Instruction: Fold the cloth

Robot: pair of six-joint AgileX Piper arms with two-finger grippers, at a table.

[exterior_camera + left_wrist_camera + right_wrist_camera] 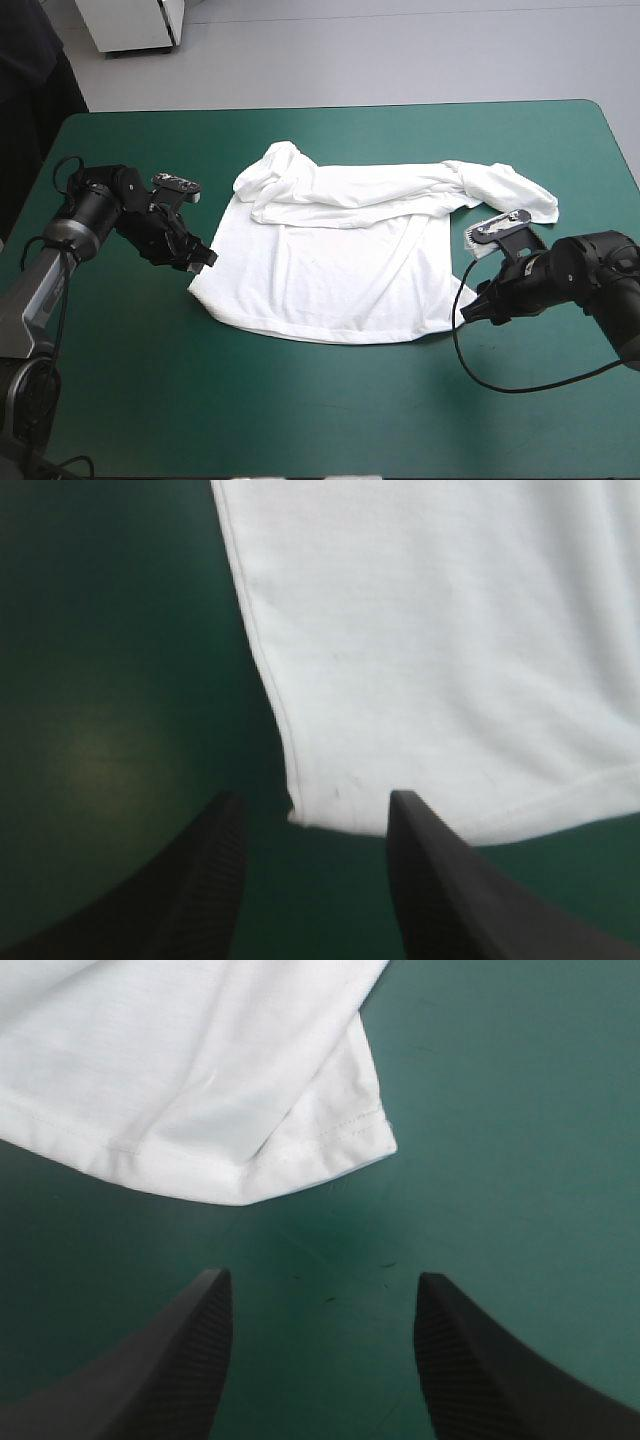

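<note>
White T-shirt (340, 270) lay flat; you had left gripper (310, 805) and right gripper (322, 1280), both unclenched, at its hem corners, likely to pinch them.

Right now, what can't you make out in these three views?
1. High view: fingers of the right gripper, hidden behind its own wrist.
2. High view: collar of the T-shirt, buried in the bunched far edge.
3. Left wrist view: most of the T-shirt, cut off by the edges; only a hem corner shows at the left gripper.
4. Right wrist view: likewise, one corner only.
</note>
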